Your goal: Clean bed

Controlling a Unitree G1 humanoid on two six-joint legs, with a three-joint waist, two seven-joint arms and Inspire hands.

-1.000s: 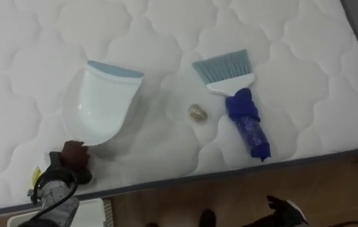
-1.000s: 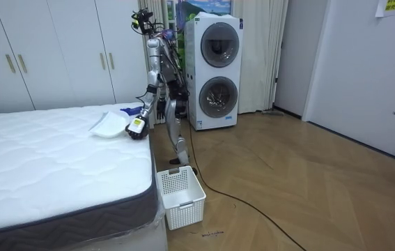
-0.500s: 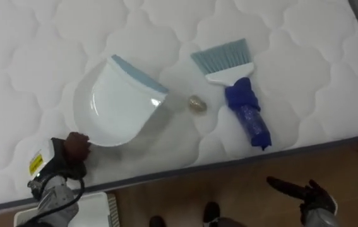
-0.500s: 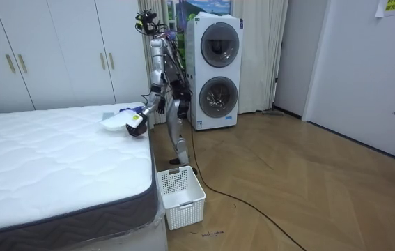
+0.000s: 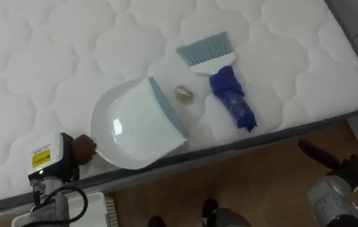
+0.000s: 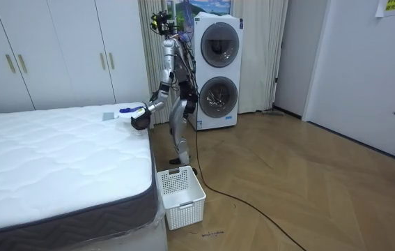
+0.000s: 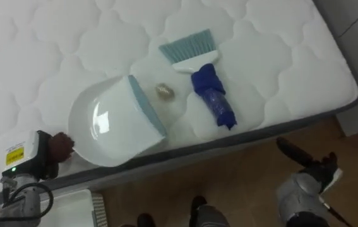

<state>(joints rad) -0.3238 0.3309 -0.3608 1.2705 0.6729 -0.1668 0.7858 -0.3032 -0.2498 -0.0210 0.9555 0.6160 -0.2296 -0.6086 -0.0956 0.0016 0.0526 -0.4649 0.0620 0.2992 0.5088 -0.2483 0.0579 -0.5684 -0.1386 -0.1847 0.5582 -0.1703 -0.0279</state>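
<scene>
The white dustpan (image 5: 134, 129) sits on the bed (image 5: 40, 50) near its front edge, with its blue lip turned to the right. The left hand (image 5: 77, 150) is at the dustpan's left end, with its fingers clenched round the handle there. Just right of the dustpan's lip, close to it but apart, lies a small brownish lump (image 5: 183, 93) on the quilted mattress. Right of the lump, farther from the dustpan, lies a brush (image 5: 226, 88). Its pale blue bristles point away from the robot and its dark blue handle points toward the bed's edge. Well to the dustpan's right, past the bed's edge and over the wood floor, the right hand (image 5: 333, 169) hangs with its fingers straight and holding nothing. In the room view the robot stands at the bed's corner, where the dustpan lies, with stacked washers (image 6: 218, 70) behind it. A white basket (image 6: 180, 196) sits on the floor beside the bed.
</scene>
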